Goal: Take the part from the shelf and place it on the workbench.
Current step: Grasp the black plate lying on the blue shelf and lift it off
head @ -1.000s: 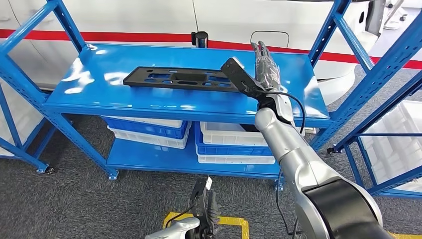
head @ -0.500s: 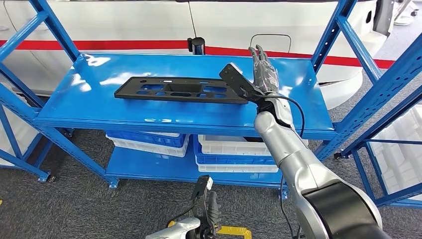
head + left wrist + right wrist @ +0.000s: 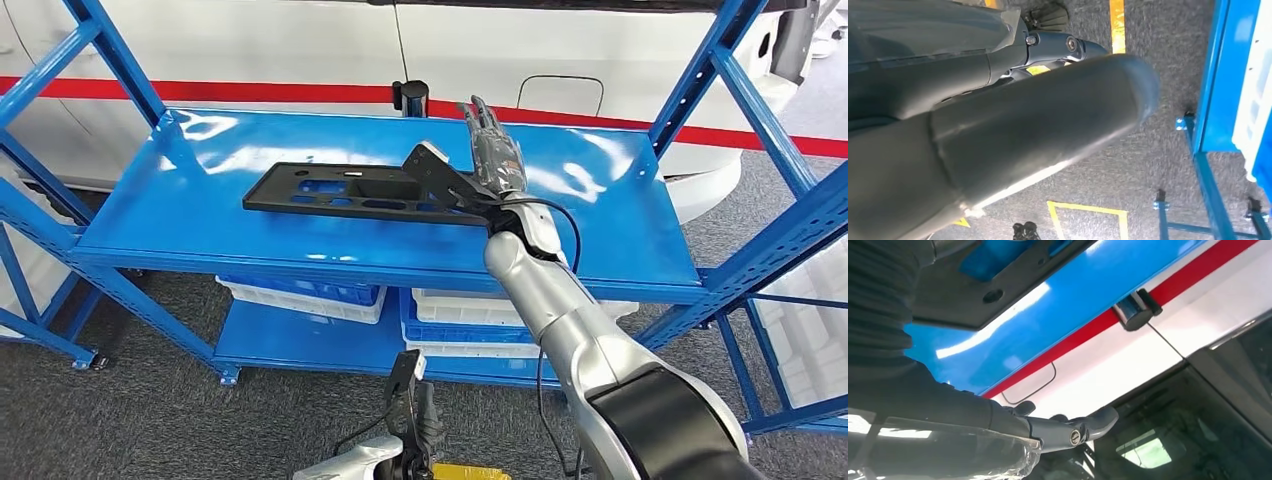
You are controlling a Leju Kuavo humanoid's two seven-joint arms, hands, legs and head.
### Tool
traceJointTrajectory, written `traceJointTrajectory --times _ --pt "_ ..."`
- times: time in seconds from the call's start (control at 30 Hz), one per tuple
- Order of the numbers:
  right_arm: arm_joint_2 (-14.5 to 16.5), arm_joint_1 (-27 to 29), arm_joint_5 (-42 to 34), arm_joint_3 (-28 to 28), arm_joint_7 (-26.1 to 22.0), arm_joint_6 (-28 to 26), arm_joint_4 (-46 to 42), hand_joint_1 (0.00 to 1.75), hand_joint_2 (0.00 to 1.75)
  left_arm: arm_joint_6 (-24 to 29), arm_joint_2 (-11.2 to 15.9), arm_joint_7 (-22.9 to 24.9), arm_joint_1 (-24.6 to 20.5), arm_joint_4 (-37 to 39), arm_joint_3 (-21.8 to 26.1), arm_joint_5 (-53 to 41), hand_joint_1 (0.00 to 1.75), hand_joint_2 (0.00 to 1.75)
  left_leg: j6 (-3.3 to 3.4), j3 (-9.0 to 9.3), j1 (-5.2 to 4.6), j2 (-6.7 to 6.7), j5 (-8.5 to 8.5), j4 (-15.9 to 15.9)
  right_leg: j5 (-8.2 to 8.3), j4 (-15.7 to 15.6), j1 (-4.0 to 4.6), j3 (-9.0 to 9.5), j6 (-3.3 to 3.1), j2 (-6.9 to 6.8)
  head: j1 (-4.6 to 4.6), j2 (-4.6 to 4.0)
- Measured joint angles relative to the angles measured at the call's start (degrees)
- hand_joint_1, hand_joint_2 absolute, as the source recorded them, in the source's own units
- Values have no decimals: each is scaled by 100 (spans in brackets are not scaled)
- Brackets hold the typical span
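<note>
A long flat black part (image 3: 340, 192) with several cut-outs lies on the blue shelf's upper deck (image 3: 600, 200). My right hand (image 3: 495, 155) is over that deck at the part's right end, fingers stretched out flat and pointing away from me. In the right wrist view the part (image 3: 998, 290) lies close by the thumb side of the hand (image 3: 948, 410), and the straight fingers hold nothing. My left hand (image 3: 415, 425) hangs low over the carpet with nothing in it; its thick thumb (image 3: 1023, 130) looms large in the left wrist view.
Blue and white bins (image 3: 300, 295) sit on the lower deck. A white car body with a red barrier belt in front of it stands behind the shelf. Blue uprights (image 3: 110, 55) frame the deck, and a second blue rack (image 3: 800, 230) stands to the right. Grey carpet carries yellow tape marks.
The camera has shifted a little. My right hand has moved left along the deck, from clear of the part's right end to right beside it. The part lies as before.
</note>
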Motion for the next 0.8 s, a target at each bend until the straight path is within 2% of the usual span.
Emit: traceJointTrajectory --times 0.23,0.47,0.57,0.8 --pt "110 190 3 219 -286 63 -66 0 175 16 0 -110 0 14 1 14 0 0 64 -15 -21 -10 -36 14 -12 -46 -12 12 24 -13 2 0" --pt "78 650 -215 521 -391 19 -861 0 175 -4 0 -204 1 43 8 16 0 0 86 -13 -21 -14 -34 18 -8 -48 -26 8 32 -18 -1 0" --pt "-41 943 -276 604 -427 -73 -1504 0 175 -28 0 -259 3 61 19 16 0 0 87 -9 -17 -15 -33 19 -8 -47 -33 6 32 -24 0 0" --pt "-564 1835 -274 869 -460 -115 -3191 0 175 -128 0 -318 14 142 88 15 0 0 86 -8 -16 -10 -35 18 -10 -46 -32 8 34 -27 -1 0"
